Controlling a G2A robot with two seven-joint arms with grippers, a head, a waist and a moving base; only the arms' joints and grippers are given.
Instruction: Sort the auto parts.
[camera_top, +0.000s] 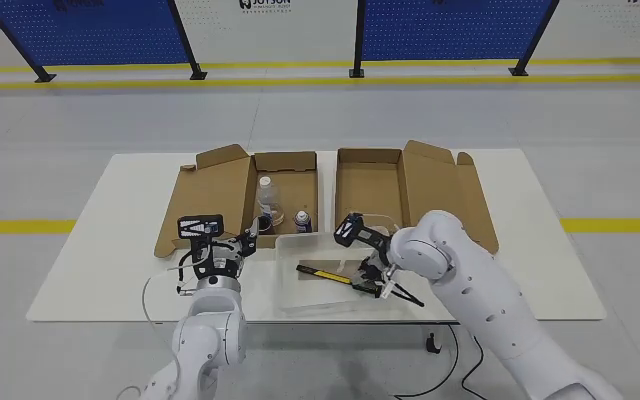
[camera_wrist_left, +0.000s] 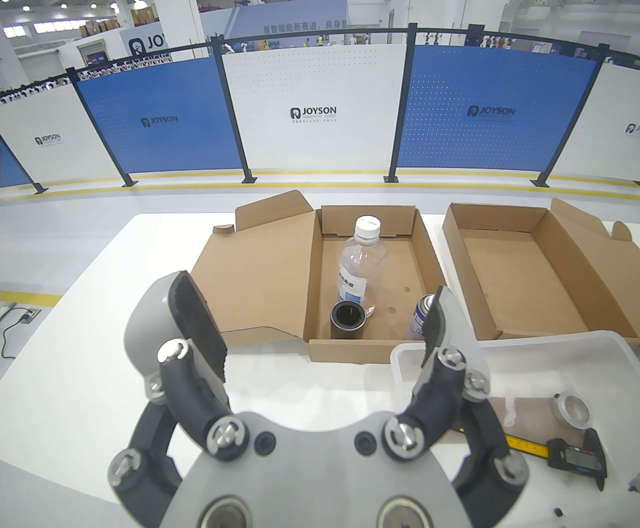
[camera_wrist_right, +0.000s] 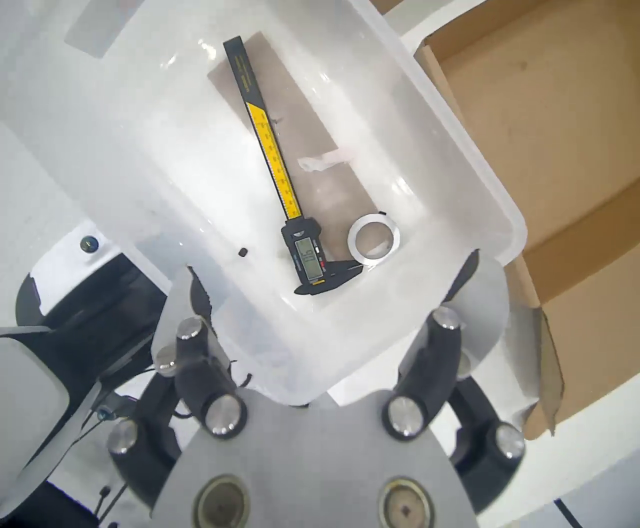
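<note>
A clear plastic tray (camera_wrist_right: 450, 115) holds a yellow-and-black digital caliper (camera_wrist_right: 280, 175), a silver metal ring (camera_wrist_right: 374, 236) and a tiny black piece (camera_wrist_right: 243, 252). My right gripper (camera_wrist_right: 332, 267) is open above the tray's near corner, one finger on each side of it, holding nothing. My left gripper (camera_wrist_left: 310, 290) is open and empty over the table, left of the tray (camera_wrist_left: 550, 340) and in front of the left cardboard box (camera_wrist_left: 365, 350). That box contains a clear bottle (camera_wrist_left: 362, 270), a black cylinder (camera_wrist_left: 346, 320) and a spray can (camera_wrist_left: 417, 315).
The right cardboard box (camera_wrist_left: 505, 260) has nothing inside, its lid flap open to the right. Both boxes (camera_top: 285, 200) (camera_top: 370, 195) stand behind the tray (camera_top: 330, 240) on the white table (camera_top: 110, 250). Bare tabletop lies at the far left and far right.
</note>
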